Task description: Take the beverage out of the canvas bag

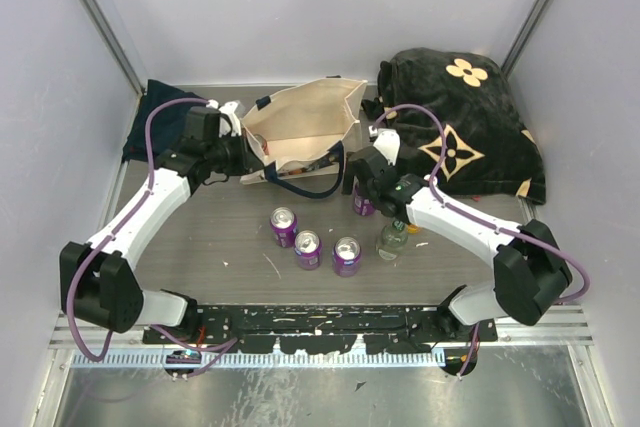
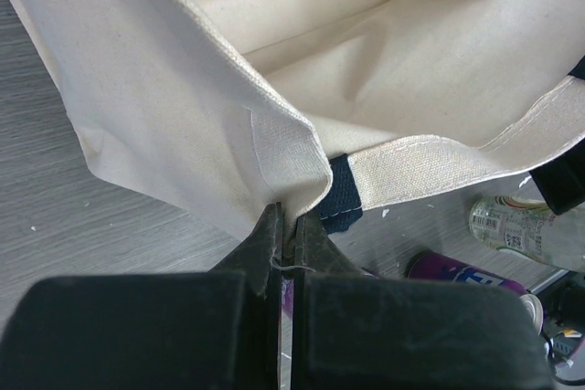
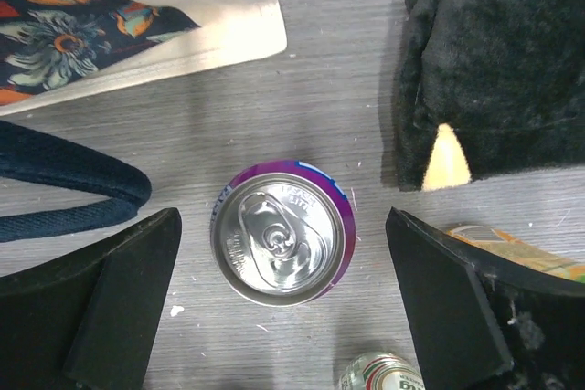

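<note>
- cream canvas tote bag with navy-blue handles (image 1: 300, 122) sits toward the middle of the back edge of the grey surface (image 3: 302, 89), mouth open
- left fingers (image 2: 315, 248) are together, clamped on the tote's rim fold beside a handle root, holding the mouth up
- tote interior in the left wrist view is bare canvas with no drink visible; part of it is out of frame
- purple aluminium drink can (image 3: 281, 230) stands upright on the surface outside the tote, just beside its front right corner
- right fingers (image 3: 119, 308) are spread wide, one each side of that can, with a gap on both sides and no contact
- three more purple cans (image 1: 307, 249) and a clear bottle (image 1: 392, 239) stand near mid-surface
- my read: extraction not done, a red can is still inside the tote at its left end; left to do: lift the right arm clear without tipping the can, take the red can out of the tote
</note>
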You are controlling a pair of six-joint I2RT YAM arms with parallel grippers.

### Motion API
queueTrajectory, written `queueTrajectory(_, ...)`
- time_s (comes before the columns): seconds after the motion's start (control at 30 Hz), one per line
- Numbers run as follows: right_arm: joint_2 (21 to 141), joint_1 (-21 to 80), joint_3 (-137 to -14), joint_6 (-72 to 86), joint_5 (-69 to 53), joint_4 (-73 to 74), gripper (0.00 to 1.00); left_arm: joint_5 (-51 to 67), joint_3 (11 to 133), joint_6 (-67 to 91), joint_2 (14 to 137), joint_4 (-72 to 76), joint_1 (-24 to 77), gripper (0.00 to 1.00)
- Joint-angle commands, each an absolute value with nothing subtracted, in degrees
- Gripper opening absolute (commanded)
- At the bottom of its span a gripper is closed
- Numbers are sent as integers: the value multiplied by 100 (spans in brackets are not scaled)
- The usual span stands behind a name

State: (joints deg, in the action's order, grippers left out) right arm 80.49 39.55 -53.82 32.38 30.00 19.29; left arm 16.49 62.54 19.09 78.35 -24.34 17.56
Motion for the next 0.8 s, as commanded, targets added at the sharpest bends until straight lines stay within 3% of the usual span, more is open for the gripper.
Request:
queueTrajectory(0.0,7558,4137,-6055,2954,3455,1962,100,1582,6118,1856,7667,-2618,1723,2)
queueTrajectory(0.1,7380,4419,-6662,2552,3511,2073,98,1566,6100,1846,7582,-2662,1726,2)
queueTrajectory(0.37,8108,5265,-8936,1483,3223,2431,77,1344,6117,1733,7321,-3012,1726,0)
queueTrajectory(0.5,8746,5265,-9496,1327,2966,2439,57,1297,6090,1731,7075,-3146,1733,0)
queueTrajectory(0.77,9993,4826,-10236,1583,1598,2682,55,1076,6088,1607,6933,-3353,1731,0)
